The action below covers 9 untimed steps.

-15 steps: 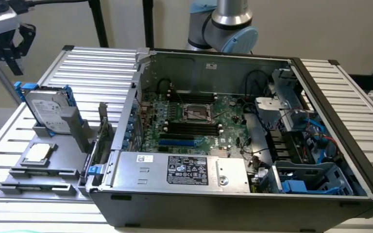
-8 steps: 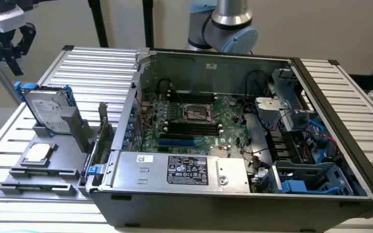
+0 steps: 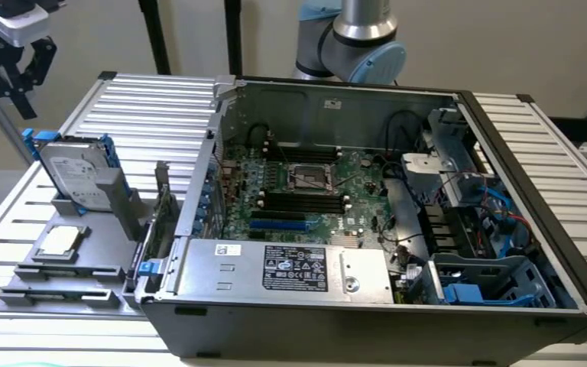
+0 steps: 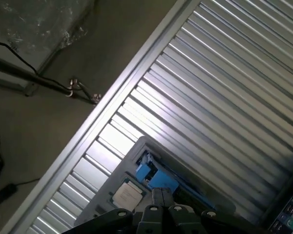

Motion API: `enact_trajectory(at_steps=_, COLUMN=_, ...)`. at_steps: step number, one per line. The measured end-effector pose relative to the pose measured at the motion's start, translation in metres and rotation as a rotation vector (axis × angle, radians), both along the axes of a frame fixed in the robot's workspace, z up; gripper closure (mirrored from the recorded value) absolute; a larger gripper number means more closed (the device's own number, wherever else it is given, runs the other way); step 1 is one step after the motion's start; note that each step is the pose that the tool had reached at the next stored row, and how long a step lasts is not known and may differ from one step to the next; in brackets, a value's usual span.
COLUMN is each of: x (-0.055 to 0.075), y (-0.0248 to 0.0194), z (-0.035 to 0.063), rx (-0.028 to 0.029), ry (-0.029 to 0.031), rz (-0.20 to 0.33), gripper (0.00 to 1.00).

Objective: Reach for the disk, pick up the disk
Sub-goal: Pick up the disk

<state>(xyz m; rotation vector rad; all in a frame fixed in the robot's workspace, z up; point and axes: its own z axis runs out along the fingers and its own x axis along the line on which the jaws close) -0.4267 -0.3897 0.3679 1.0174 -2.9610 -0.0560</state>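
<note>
The disk (image 3: 70, 173) stands on edge in a grey holder (image 3: 98, 208) just beside the open computer case (image 3: 375, 329), on the exterior view's left of it. Its labelled face is tilted slightly back and its blue rails (image 3: 30, 143) stick up. That pose probably exists to offer the top edge and both flat faces to a grasp from above, which a disk lying flat would not do. The gripper (image 3: 10, 82) hangs above and beyond the disk, farther from the case than the holder is and well apart from the disk, so it holds nothing of the task. Whether it is released or clenched I cannot tell. The wrist view looks down on the top of the disk, so the tool seems roughly lined up over it, which suits the reach. A small square chip (image 3: 59, 238) lies in a shallow tray (image 3: 53, 258) on the near side of the holder, close enough to need care but lower than the disk. Between the holder and the case wall a thin dark card (image 3: 161, 208) stands upright and narrows the room on that side. The case lies open on the slatted metal table (image 3: 141, 95), showing its circuit board (image 3: 304, 183) and a labelled metal box (image 3: 283, 267). The arm's column (image 3: 360, 34) rises behind the case.
</note>
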Motion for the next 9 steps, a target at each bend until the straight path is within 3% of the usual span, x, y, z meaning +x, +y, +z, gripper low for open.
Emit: enact_trajectory(at_steps=9, x=0.0, y=0.0001, z=-0.0012, rx=0.0, ry=0.0, rz=0.164, gripper=0.89)
